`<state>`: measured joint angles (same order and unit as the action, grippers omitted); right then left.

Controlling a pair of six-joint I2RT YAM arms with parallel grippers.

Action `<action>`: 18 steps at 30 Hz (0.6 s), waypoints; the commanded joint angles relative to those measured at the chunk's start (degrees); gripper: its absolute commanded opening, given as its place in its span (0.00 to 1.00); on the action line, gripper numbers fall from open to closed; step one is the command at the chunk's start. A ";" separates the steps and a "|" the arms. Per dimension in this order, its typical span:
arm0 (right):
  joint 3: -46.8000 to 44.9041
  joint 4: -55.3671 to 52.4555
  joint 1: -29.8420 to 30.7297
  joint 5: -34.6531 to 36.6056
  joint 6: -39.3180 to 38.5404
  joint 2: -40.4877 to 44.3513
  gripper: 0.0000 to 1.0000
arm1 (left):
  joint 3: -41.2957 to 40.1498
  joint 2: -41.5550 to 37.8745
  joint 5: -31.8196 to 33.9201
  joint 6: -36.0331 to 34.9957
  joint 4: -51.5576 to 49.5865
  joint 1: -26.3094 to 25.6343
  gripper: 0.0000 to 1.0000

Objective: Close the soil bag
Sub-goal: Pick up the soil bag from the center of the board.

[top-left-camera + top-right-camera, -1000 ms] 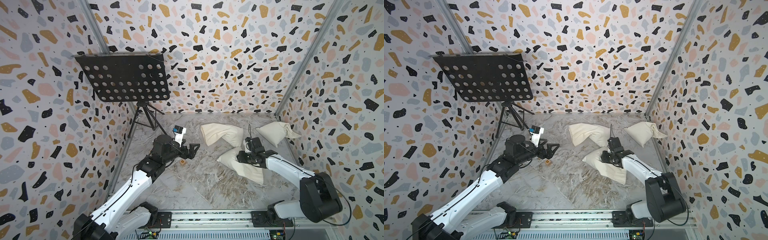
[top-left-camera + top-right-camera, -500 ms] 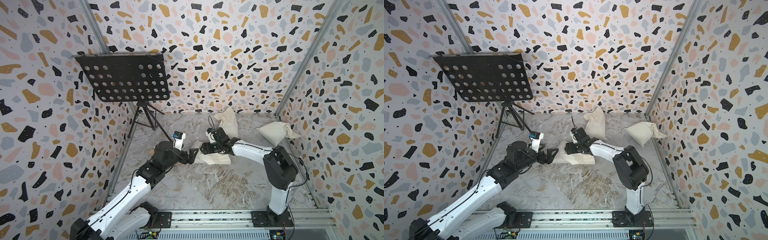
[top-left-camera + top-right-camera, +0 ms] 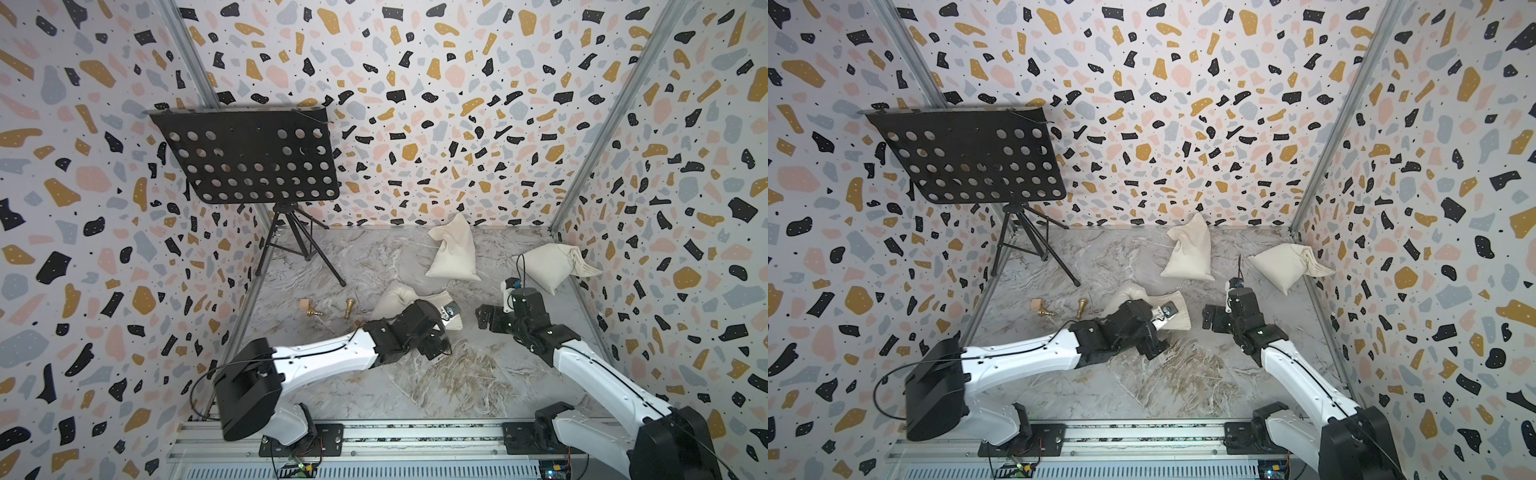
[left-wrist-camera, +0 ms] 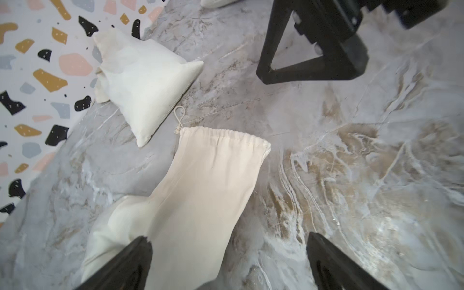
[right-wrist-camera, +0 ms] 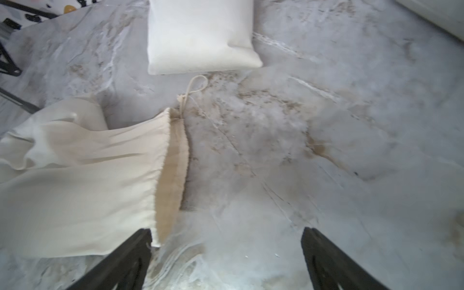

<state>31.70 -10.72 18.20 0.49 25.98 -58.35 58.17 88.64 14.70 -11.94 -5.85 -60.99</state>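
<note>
A plump cream-white sack leans at the back wall, neck up, also in the left wrist view (image 4: 145, 82). No gripper touches it. In front of it lies the soil bag, a cream bag (image 3: 395, 293) with a full left end, a limp neck, an open mouth (image 5: 170, 175) and a short cord loop (image 4: 179, 115). My left gripper (image 3: 430, 345) hovers open over this bag (image 4: 200, 188), with cloth and floor between its jaws. To the right of the mouth my right gripper (image 3: 484, 319) stands open over bare floor, one finger (image 5: 135, 248) beside the mouth's corner.
A duller beige sack with a frilled rim (image 3: 548, 266) rests against the right wall. A black music stand (image 3: 249, 158) on a tripod fills the back left. Two small gold pieces (image 3: 349, 307) and a wooden block (image 3: 304, 302) lie left of the soil bag.
My right gripper has let go of the soil bag, opened and drawn back to the right. My left arm has swung over the soil bag. The plump bag now leans at the back wall.
</note>
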 commanded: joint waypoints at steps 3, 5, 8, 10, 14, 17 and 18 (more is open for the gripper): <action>-2.92 1.82 -3.29 6.17 2.11 6.22 0.99 | 8.34 14.09 12.68 -13.94 2.32 -2.77 1.00; -3.41 2.29 -3.51 6.31 2.34 6.86 0.99 | 11.05 18.43 15.05 -16.93 3.34 -3.24 1.00; -4.00 3.21 -3.66 6.32 2.85 6.89 0.99 | 13.45 25.15 20.38 -20.90 7.59 -3.63 0.98; -4.02 3.45 -3.76 6.15 2.97 6.84 0.99 | 14.09 28.34 25.26 -24.32 12.62 -3.50 0.91; -3.89 3.66 -3.76 5.94 1.84 7.36 0.99 | 9.57 24.84 28.67 -26.32 21.57 -3.22 0.32; -3.68 5.25 -3.78 3.27 0.70 6.71 0.99 | 3.62 15.77 25.51 -24.94 23.77 -3.17 0.08; -3.43 6.07 -3.78 1.60 0.12 6.21 0.99 | 1.75 11.76 24.56 -24.56 23.14 -3.12 0.04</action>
<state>27.73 -7.16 14.61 4.71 27.62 -52.10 62.48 110.98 38.57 -36.12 10.66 -64.18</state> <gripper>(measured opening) 0.991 0.069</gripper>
